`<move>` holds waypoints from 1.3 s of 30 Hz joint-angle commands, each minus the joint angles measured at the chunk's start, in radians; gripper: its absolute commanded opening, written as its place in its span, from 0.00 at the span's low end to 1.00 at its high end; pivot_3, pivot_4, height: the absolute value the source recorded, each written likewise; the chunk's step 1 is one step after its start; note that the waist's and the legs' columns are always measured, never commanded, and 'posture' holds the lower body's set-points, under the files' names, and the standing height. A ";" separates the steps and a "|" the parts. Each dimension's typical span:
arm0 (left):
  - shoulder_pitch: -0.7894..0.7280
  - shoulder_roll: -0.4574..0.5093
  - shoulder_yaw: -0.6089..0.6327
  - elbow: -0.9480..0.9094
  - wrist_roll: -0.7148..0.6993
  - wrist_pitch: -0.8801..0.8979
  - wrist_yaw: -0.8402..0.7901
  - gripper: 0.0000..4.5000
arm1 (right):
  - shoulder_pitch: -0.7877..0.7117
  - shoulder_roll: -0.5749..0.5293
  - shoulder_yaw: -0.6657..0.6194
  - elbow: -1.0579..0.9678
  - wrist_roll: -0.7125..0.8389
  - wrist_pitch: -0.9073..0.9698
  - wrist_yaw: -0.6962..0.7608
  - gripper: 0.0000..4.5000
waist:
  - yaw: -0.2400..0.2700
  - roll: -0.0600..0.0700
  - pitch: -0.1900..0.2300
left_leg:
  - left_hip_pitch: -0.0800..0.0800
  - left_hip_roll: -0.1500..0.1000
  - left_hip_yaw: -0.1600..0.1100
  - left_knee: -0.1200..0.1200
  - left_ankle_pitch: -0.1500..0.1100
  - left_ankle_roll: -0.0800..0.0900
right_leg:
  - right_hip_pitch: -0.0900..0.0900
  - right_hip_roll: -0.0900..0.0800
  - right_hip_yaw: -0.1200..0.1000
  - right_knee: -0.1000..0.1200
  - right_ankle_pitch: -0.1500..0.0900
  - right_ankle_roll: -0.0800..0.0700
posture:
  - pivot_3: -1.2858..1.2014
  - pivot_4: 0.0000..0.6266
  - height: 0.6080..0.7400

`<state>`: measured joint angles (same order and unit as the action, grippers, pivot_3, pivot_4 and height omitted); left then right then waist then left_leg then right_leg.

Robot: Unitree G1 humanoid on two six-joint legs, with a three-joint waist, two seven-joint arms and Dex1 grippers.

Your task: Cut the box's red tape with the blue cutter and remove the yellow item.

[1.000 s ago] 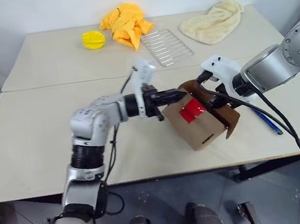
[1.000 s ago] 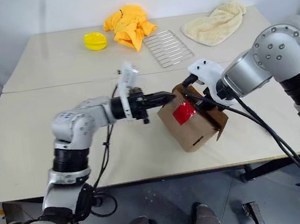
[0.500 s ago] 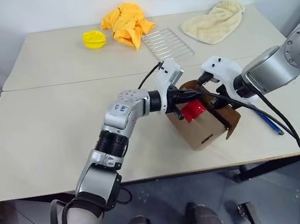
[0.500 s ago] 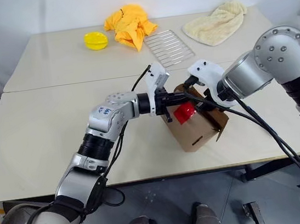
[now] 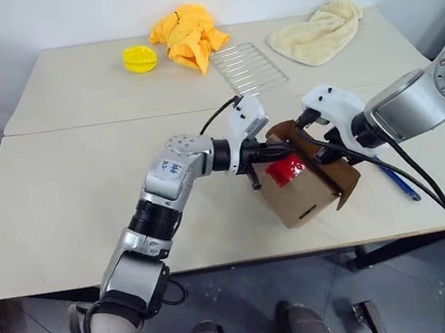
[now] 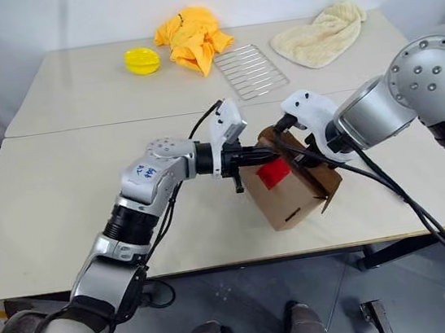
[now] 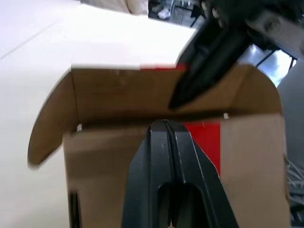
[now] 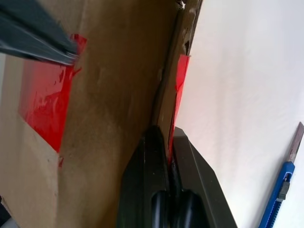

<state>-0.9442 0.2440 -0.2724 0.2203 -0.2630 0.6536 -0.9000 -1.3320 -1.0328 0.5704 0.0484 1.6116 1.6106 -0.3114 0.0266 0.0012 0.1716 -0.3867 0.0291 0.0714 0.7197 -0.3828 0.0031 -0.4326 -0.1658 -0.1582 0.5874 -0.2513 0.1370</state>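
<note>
My left gripper (image 7: 165, 124) is shut tight with nothing in it. Its black tips sit at the edge of the box (image 5: 304, 193), right where the red tape (image 5: 287, 170) is. The box is brown and it is tipped up on the table (image 5: 70, 195), with its top turned toward my right arm. One flap (image 5: 340, 174) stands open on the side away from my left arm.

My right gripper (image 8: 169, 142) is squeezed shut on that open flap. A bit of red tape is stuck on the flap edge just by my fingers (image 8: 151, 156). From my right wrist I can see the tip of my other gripper touching the corner of the big red patch on the box.

The blue cutter (image 5: 397, 180) lies flat on the table near the box, on the side past my right arm. Nobody is holding it. Its blade sticks out a little at one end.

I cannot see inside the box.

Far behind the box there is a metal rack (image 5: 246, 68). Next to the rack is a bunched-up orange cloth (image 5: 185, 35), and beside that a round yellow dish (image 5: 139, 58). On the other side of the rack lies a cream towel (image 5: 316, 33).
</note>
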 commanded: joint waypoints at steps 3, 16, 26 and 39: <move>0.070 0.042 -0.020 -0.120 0.014 0.074 0.023 0.00 | -0.051 -0.017 -0.054 0.043 0.059 0.004 -0.007 0.00 | 0.002 0.000 0.000 | 0.000 0.000 0.000 0.000 0.000 0.000 | 0.000 0.000 0.000 0.000 0.000 0.000 | 0.52 0.24 1.00; 0.138 0.023 -0.032 -0.122 0.048 0.061 0.094 0.00 | -0.117 -0.004 -0.024 0.145 0.333 -0.018 -0.024 0.00 | 0.002 0.000 0.000 | 0.000 0.000 0.000 0.001 0.000 0.000 | 0.000 0.000 0.000 0.000 0.000 0.000 | 0.52 0.24 1.00; 0.099 -0.043 -0.012 0.089 0.101 -0.093 0.124 0.00 | 0.056 -0.001 -0.115 0.173 0.361 -0.109 0.012 0.00 | 0.002 -0.001 -0.001 | 0.001 0.000 0.000 0.002 0.000 0.000 | 0.003 0.000 0.000 0.001 0.000 0.000 | 0.52 0.24 1.00; 0.042 -0.064 0.002 0.206 0.141 -0.176 0.098 0.00 | 0.390 0.055 -0.427 0.266 0.361 -0.183 0.028 0.00 | 0.000 -0.002 -0.001 | 0.004 0.001 0.000 0.005 0.000 0.001 | 0.005 0.000 0.001 0.003 0.002 -0.002 | 0.52 0.24 1.00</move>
<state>-0.8633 0.2027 -0.2812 0.4479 -0.1143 0.5153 -0.7931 -0.9710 -0.9979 0.1298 0.3164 1.9708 1.4248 -0.2587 0.0263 -0.0007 0.1704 -0.3826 0.0298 0.0718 0.7247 -0.3823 0.0040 -0.4274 -0.1658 -0.1574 0.5906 -0.2492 0.1351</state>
